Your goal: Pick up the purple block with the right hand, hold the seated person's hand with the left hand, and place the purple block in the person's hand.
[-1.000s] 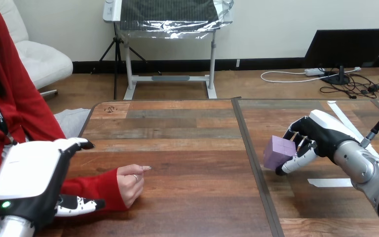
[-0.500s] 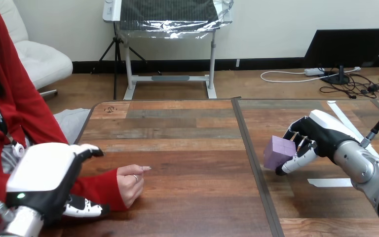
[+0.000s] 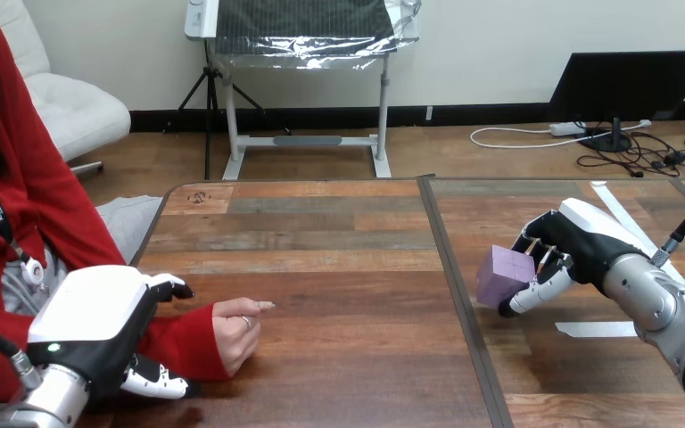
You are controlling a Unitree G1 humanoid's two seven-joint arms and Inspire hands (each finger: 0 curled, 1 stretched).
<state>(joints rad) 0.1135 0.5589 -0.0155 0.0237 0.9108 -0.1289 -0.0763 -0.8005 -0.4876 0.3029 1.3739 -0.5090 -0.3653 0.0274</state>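
Purple block point(image 3: 504, 275): on the right side of the table point(image 3: 339, 383), pinched between the fingers and thumb of the right hand point(image 3: 560, 245) (I cannot tell if it is off the wood).
Right hand: closed on the block, and it sits on the block's right side.
Left hand point(image 3: 98, 325): spread over the person's red sleeve point(image 3: 178, 343), with fingers on the far side and thumb on the near side. It is not closed round the sleeve, and I cannot tell if it touches.
Person's hand point(image 3: 236, 330): lying on the table just to the right of the left hand, with its fingers curled in.
Which way to go: the person's hand is well off to the left of the block, across the middle of the table. The left hand is much nearer to it than the right hand.
Writing: none I can read on the block.
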